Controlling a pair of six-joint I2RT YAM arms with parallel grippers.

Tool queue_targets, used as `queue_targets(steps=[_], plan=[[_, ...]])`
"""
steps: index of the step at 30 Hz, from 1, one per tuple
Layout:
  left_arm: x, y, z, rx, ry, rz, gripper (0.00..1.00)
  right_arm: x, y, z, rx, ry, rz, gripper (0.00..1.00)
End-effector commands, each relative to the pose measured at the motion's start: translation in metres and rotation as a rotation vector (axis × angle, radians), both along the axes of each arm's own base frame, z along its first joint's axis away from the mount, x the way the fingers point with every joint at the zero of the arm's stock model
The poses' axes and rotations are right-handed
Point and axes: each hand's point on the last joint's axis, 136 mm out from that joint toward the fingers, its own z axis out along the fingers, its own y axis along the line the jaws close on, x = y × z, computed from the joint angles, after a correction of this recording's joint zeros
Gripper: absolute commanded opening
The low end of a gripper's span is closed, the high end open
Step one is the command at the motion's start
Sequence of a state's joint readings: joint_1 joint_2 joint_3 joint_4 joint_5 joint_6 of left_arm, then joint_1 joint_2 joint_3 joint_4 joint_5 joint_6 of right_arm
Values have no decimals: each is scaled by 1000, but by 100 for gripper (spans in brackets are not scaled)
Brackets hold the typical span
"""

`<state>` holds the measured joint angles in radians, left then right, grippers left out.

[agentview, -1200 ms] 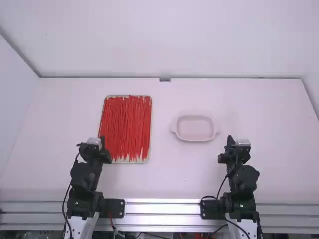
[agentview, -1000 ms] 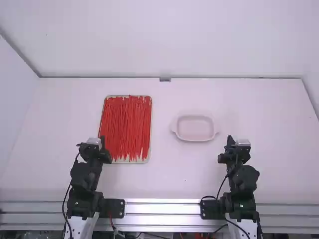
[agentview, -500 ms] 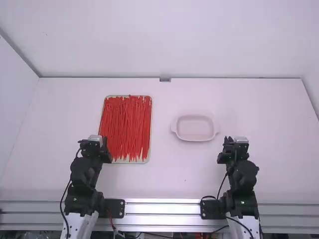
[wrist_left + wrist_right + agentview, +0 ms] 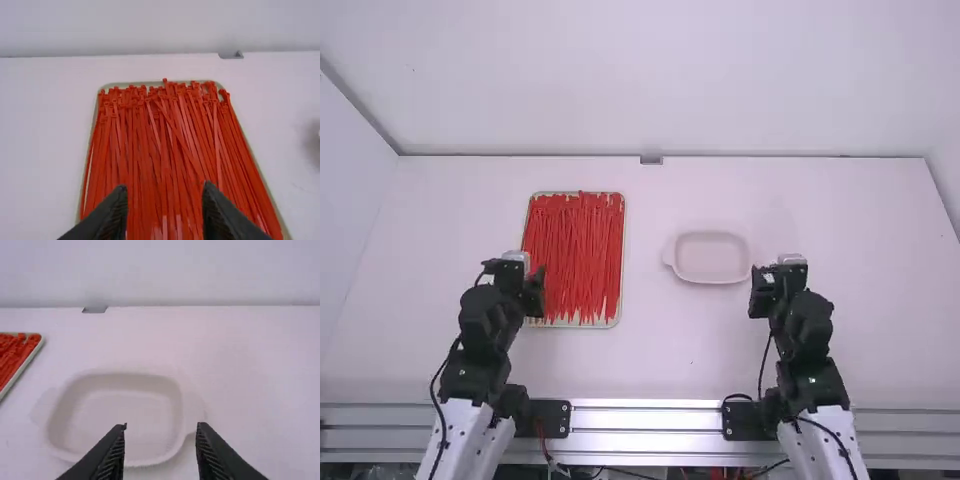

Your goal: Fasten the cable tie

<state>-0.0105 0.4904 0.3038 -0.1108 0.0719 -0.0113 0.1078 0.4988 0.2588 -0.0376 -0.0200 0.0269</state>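
We judge this the approach step: no tie is picked. The ties (image 4: 572, 258) lie heaped on the tray (image 4: 605, 325), just ahead of the left gripper (image 4: 164, 192), jaws apart and empty. The right gripper (image 4: 160, 432), likewise spread, faces the dish (image 4: 115, 410). Next, we must single out one tie. The left wrist view resolves tie heads; the high view does not.

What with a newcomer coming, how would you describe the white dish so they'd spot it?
On the table, find the tray of red cable ties. The dish lies beside it, apart. It alone is white, empty, with two side handles.
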Motion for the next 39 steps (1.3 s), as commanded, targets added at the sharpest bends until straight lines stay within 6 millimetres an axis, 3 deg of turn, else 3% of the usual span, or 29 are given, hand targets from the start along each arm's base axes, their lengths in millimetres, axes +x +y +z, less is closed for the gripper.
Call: queue_targets(steps=[1, 21, 33, 39], plan=[[6, -5, 14, -23, 5, -21, 44, 7, 7, 18, 13, -11, 19, 44], [61, -29, 17, -109, 229, -123, 82, 36, 96, 17, -33, 177, 303, 82], [81, -31, 5, -128, 353, -113, 96, 40, 115, -2, 76, 353, 269, 95], [91, -24, 26, -116, 364, -70, 98, 32, 121, 4, 61, 360, 281, 98]])
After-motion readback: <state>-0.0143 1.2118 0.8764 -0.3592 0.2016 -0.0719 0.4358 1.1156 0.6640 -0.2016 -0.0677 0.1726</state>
